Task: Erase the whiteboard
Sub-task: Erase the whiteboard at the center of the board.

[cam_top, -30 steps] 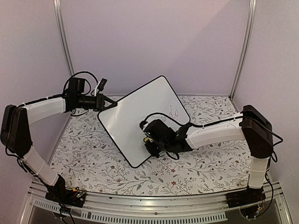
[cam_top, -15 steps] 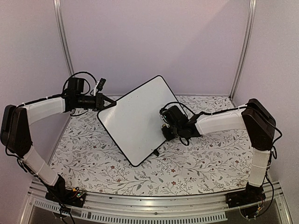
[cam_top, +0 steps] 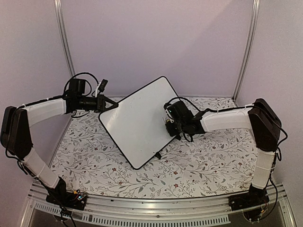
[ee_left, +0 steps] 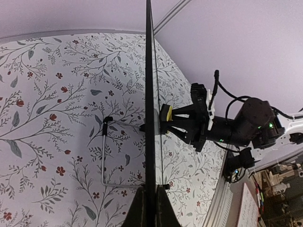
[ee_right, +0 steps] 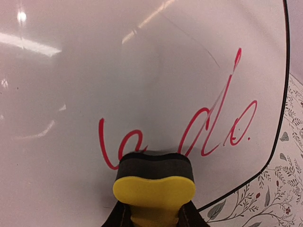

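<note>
Compared to a second back, your right gripper (cam_top: 169,124) sits higher: it's gone from the board's (cam_top: 137,123) lower edge up to its right edge. The board looks about the same from the top camera. The right jaws are pinched nearly together on a yellow-and-black eraser (ee_right: 154,182), with its dark pad pressed to the board's face just under the red writing (ee_right: 208,127). Your left gripper (cam_top: 110,105) is clamped tight on the board's left corner, holding it tilted up on the floral table (cam_top: 94,156)
</note>
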Action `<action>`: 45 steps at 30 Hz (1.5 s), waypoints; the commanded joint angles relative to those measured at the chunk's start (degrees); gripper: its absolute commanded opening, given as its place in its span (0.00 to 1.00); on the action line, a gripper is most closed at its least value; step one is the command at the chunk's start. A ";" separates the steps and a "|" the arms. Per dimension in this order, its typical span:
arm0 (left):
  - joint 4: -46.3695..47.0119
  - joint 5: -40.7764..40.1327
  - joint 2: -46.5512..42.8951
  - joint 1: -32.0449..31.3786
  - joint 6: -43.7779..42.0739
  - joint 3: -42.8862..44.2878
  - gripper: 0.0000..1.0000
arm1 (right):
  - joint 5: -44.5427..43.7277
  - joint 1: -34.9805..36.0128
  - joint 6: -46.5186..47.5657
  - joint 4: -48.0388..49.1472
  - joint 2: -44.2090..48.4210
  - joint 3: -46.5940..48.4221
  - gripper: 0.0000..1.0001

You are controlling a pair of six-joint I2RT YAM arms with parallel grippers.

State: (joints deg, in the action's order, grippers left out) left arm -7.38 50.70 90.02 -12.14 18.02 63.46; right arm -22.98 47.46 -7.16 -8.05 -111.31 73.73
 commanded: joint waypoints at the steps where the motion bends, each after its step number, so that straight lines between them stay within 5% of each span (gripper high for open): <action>1: -0.11 4.92 0.51 -1.15 -2.99 -0.79 0.00 | 4.39 -1.45 1.72 4.01 3.40 2.65 0.00; 21: -0.49 5.74 1.06 -2.17 -3.49 -0.70 0.00 | 27.15 -4.04 -2.39 2.73 1.86 6.05 0.00; 45: -0.62 5.60 1.12 -2.34 -3.56 -0.52 0.00 | 15.81 -6.25 -9.08 -2.53 0.99 2.88 0.00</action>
State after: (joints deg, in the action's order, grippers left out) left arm -8.25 52.18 90.15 -12.86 17.21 63.37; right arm -4.23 42.83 -14.81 -8.29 -110.28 78.48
